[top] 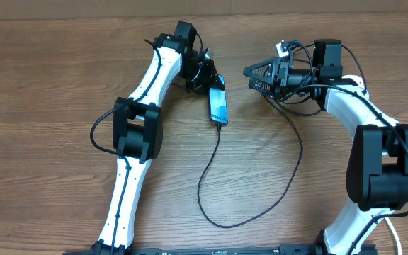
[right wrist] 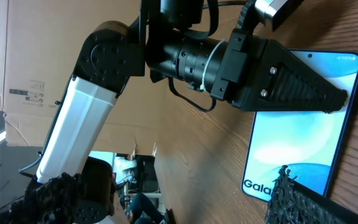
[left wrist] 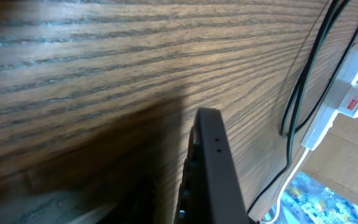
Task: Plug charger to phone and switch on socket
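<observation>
The phone point(top: 218, 108) lies with its blue screen up near the table's middle back; the right wrist view shows it too point(right wrist: 297, 143). My left gripper point(top: 207, 76) is partly open at the phone's far end, and one finger lies across the screen point(right wrist: 291, 81). The left wrist view shows the phone edge-on point(left wrist: 213, 162). The charger cable point(top: 211, 177) runs from the phone's near end, loops toward the front and rises under my right arm. My right gripper point(top: 249, 78) is open and empty, just right of the phone. The socket point(left wrist: 353, 81) shows best in the left wrist view, with a red switch.
The socket's thick white cord point(left wrist: 291, 180) trails off the table edge beside two black cables point(left wrist: 297, 93). My right arm's own black wires point(top: 310, 92) hang by its wrist. Cardboard boxes stand beyond the table point(right wrist: 30, 93).
</observation>
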